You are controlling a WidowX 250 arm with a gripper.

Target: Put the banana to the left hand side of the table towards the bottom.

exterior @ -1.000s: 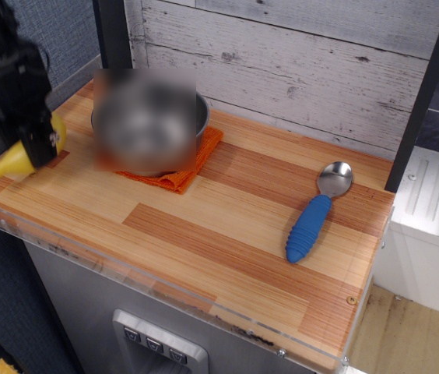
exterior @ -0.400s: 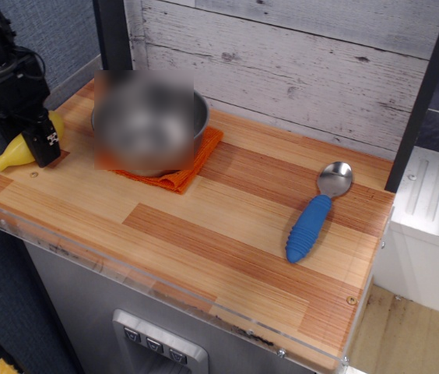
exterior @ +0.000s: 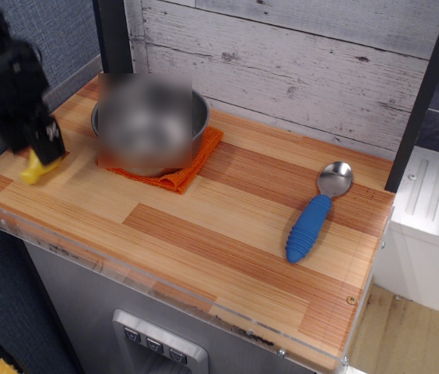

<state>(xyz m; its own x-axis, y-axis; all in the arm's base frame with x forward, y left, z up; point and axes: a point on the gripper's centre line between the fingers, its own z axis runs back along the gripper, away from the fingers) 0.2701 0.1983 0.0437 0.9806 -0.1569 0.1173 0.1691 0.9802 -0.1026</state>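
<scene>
The yellow banana (exterior: 36, 171) sits low at the left end of the wooden table (exterior: 204, 234), only its tapered end showing under the gripper. My black gripper (exterior: 47, 148) is motion-blurred, comes down from the upper left and appears shut on the banana's upper part. The rest of the banana is hidden by the fingers. The banana's tip is at or just above the tabletop, left of the bowl.
A steel bowl (exterior: 149, 125), blurred out, stands on an orange cloth (exterior: 196, 167) at the back left, close to the right of the gripper. A blue-handled spoon (exterior: 313, 216) lies at the right. A clear plastic rim (exterior: 126, 269) runs along the front edge.
The gripper is about where it was, but the banana's tip now points down toward the table instead of out to the left.
</scene>
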